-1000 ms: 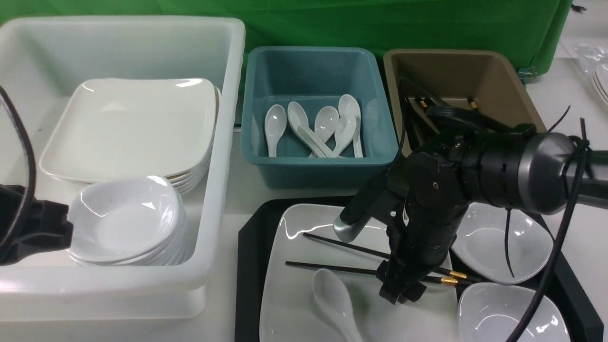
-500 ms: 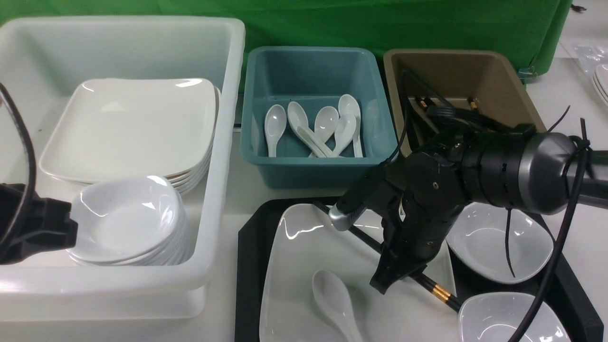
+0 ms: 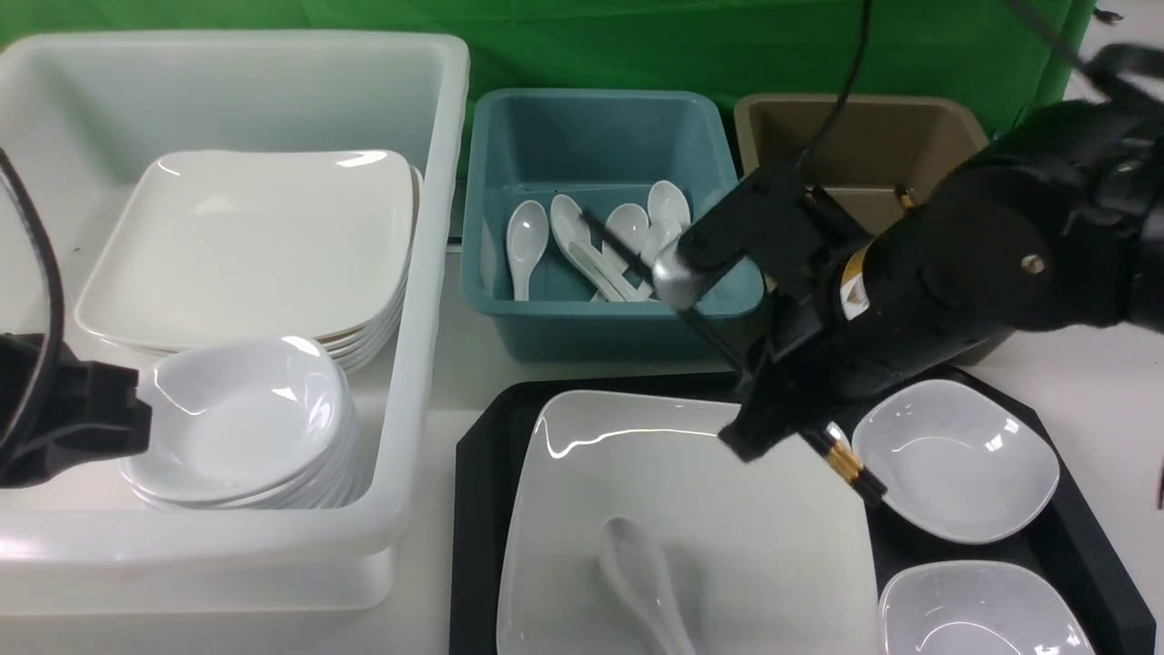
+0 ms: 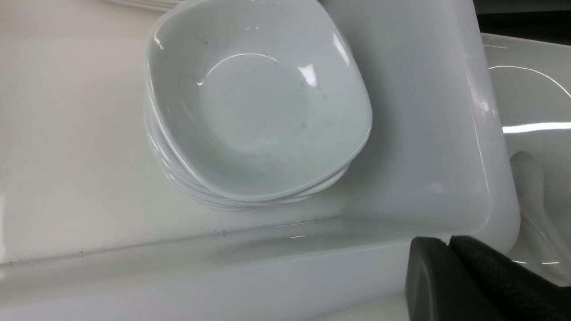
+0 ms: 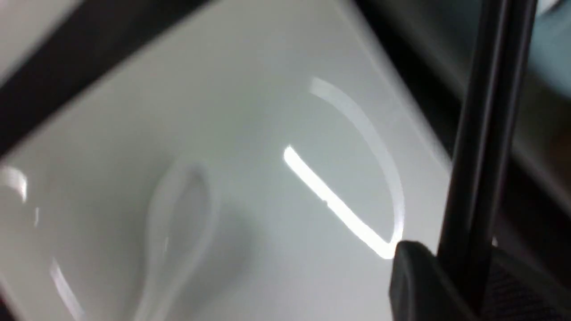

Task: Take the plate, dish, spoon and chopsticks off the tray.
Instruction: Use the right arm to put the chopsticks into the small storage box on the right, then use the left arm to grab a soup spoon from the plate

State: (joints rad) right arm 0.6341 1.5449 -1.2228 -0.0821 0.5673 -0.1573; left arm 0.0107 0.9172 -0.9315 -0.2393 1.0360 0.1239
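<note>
The right tool (image 3: 759, 437) clamps the chopsticks (image 3: 841, 459) aloft above the tray (image 3: 475, 528), their tips over the teal tub (image 3: 600, 332). The spoon (image 3: 637, 569) lies on the plate (image 3: 727, 491). The left tool (image 4: 448, 249), pinched closed, sits beside the white tub (image 4: 424, 133).

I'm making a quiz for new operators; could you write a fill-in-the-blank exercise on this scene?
1. The right gripper is shut on the ____.
2. The spoon lies on the large square ____.
3. The teal tub holds several white ____.
Missing words: chopsticks; plate; spoons.
</note>
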